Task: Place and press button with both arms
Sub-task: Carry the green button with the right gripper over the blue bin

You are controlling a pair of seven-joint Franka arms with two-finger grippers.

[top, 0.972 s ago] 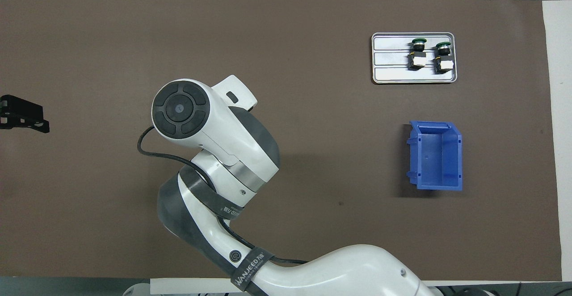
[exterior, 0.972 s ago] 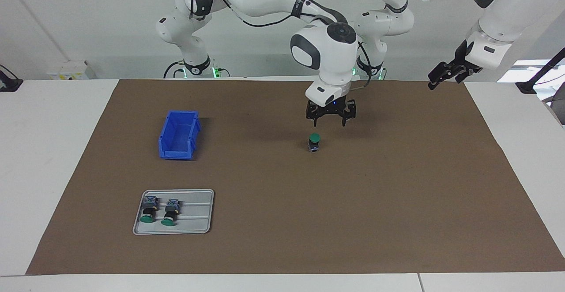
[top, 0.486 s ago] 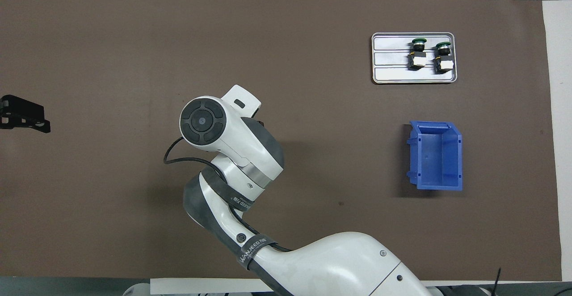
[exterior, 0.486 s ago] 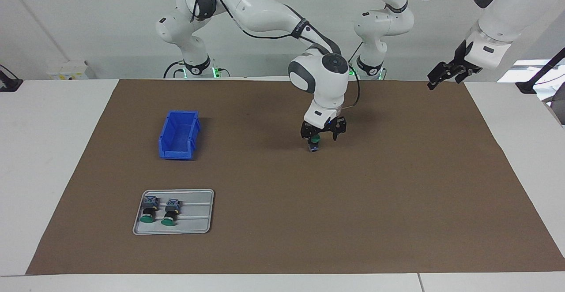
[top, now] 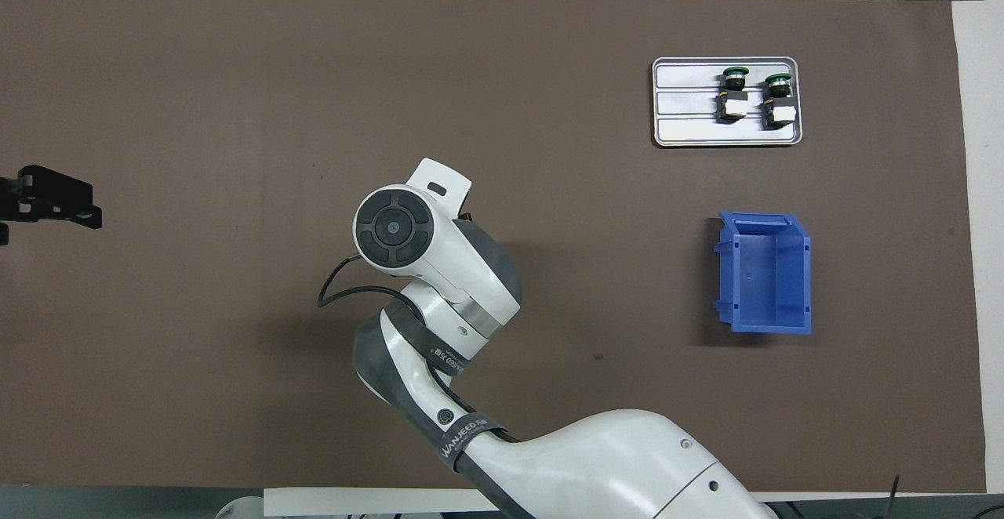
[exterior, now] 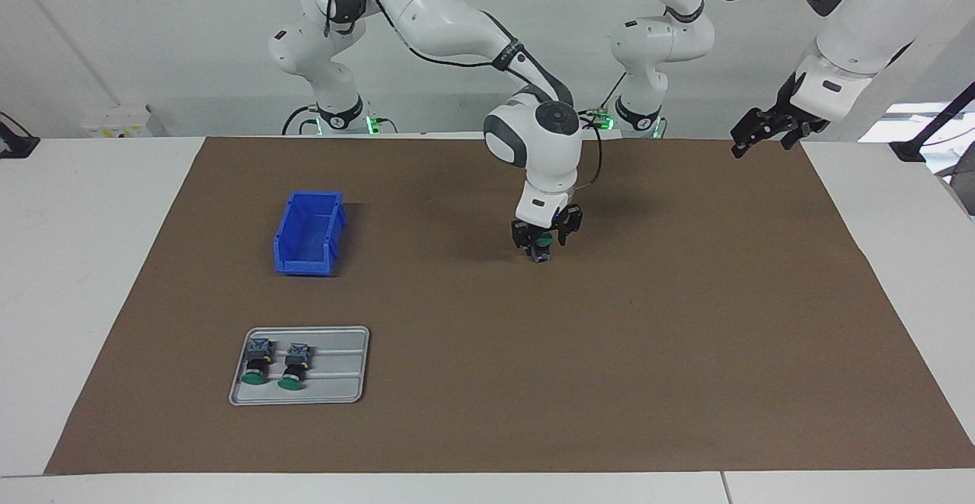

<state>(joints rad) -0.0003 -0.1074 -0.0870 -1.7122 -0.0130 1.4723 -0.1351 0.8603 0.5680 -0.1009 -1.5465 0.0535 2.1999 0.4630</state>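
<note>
your right gripper (exterior: 542, 246) was down at the middle of the brown mat (exterior: 685, 352), its fingers on either side of the button (exterior: 542, 244) that stood upright there with its green cap on top. the fingers sat close beside the cap, but you could not tell whether they were already pinching it or had a gap left. in the overhead view the arm's own wrist and forearm covered both the gripper and the button, so only the facing view gave you anything on that grip. the right arm (exterior: 457, 9) reached in from its base over the mat, elbow high, wrist pointing straight down.

your left gripper (exterior: 752, 132) hung in the air over the mat's edge at the left arm's end of the table, well apart from the button, its fingers spread and holding nothing. that arm was waiting.

toward the right arm's end of the table, the blue bin (exterior: 308, 234) sat open side up on the mat. farther from the robots than the bin lay the grey tray (exterior: 335, 390), with two more buttons (exterior: 257, 361) lying on their sides in it, next to each other, green caps pointing away from the robots.
</note>
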